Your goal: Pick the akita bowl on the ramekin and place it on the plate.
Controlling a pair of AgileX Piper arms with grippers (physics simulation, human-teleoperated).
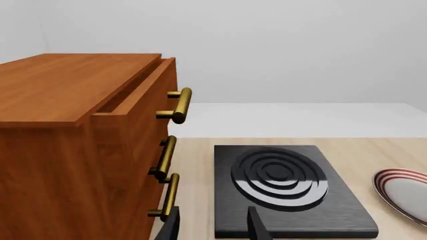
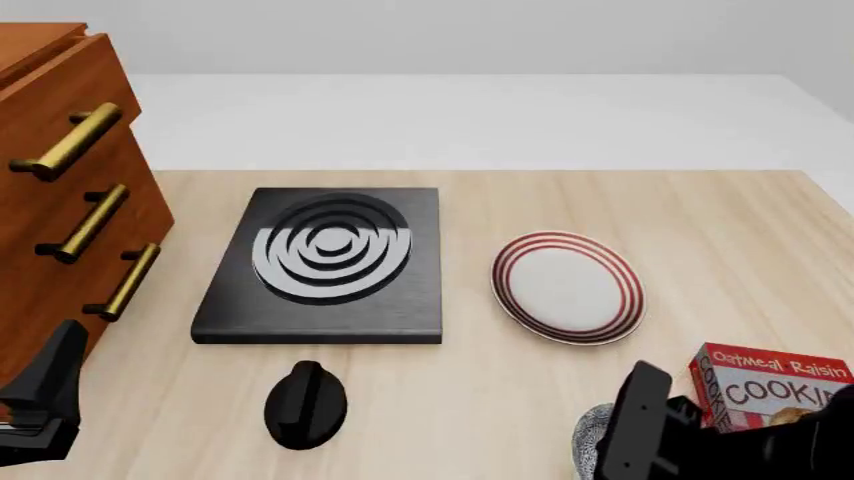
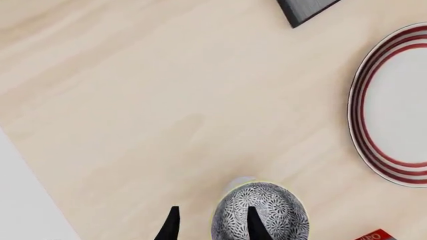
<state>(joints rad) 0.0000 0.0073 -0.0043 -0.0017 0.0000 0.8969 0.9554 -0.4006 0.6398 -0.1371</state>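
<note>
The akita bowl [image 3: 270, 212], grey with a fine speckled pattern, sits on the ramekin, of which only a pale rim [image 3: 235, 183] shows beneath it. My right gripper [image 3: 212, 225] is open and straddles the bowl's rim, one finger [image 3: 253, 222] over the bowl and the other outside it. In the front view the bowl [image 2: 587, 440] peeks out beside the right arm near the table's front edge. The plate [image 2: 567, 288], white with red rings, lies beyond it, right of centre. My left gripper [image 1: 213, 227] is open with nothing between its fingers, low at the front left.
A black stove [image 2: 327, 265] with grey rings lies left of the plate. A black knob [image 2: 307, 403] sits in front of it. A wooden dresser [image 2: 54, 200] with brass handles stands at the left. A red cookie box [image 2: 774, 385] is at the front right.
</note>
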